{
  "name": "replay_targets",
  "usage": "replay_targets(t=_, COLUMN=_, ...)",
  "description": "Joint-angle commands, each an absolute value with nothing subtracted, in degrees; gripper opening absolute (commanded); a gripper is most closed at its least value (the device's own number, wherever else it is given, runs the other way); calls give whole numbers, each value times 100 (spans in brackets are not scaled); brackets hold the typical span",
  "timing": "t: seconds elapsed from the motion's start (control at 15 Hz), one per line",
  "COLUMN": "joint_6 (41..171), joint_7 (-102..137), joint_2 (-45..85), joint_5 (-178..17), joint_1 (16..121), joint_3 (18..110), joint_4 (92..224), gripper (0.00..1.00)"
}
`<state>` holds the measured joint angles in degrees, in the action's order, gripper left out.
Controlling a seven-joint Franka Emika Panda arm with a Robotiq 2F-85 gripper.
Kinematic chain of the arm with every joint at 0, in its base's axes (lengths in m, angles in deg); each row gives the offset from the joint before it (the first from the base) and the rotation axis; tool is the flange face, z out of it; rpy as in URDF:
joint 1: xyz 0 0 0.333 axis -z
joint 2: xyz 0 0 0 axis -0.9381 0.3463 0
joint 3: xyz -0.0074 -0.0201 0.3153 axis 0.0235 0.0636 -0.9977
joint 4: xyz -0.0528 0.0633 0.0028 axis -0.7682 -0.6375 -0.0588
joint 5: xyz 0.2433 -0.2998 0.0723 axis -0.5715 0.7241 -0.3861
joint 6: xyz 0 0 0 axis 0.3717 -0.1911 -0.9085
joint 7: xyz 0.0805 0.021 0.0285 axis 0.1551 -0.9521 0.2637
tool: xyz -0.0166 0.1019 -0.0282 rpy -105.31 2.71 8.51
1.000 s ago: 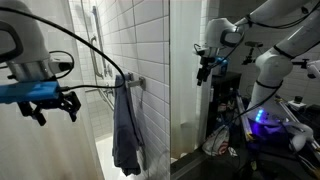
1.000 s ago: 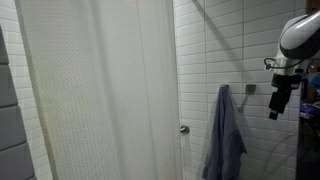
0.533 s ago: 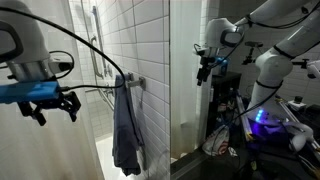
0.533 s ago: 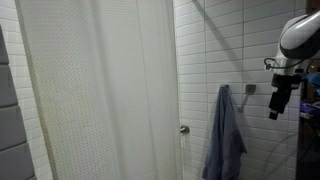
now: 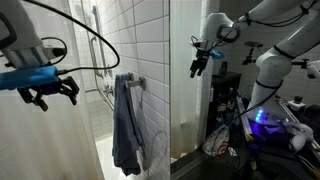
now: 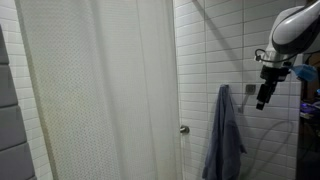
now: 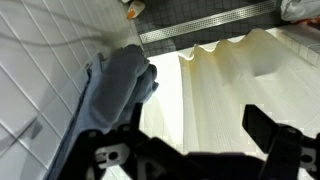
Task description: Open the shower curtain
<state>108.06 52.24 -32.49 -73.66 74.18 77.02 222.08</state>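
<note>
End effector (image 6: 262,100) wide, off shower curtain (image 6: 100,90)

1 shower curtain (image 6: 100,90) is hanging across left & centre of pic. 1 towel (image 6: 225,135) is hanging lower right. 1 gripper (image 6: 262,102) is showing upper right. 1 drain grate (image 7: 200,20) is running along top of wrist view.

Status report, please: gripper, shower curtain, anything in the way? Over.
Gripper open, empty, in the air. Shower curtain drawn shut, not touched. Blue-grey towel hangs on wall between them.
</note>
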Motion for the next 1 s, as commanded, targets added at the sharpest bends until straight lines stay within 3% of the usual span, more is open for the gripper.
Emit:
replay_targets(t=0.0, joint_6=11222, joint_7=5265, joint_2=-3065, joint_5=-7303, joint_1=7195, joint_3=7411, joint_4=21839, gripper=100)
replay_targets(t=0.47, joint_6=12491, joint_7=5738, joint_2=-3102, joint_5=-7402, joint_1=6585, joint_3=7435, joint_4=21388, gripper=100)
replay_targets(t=0.93, joint_6=12432, joint_7=5578, joint_2=-3158, joint_5=-7389, joint_1=6618, joint_3=7360, joint_4=21398, gripper=100)
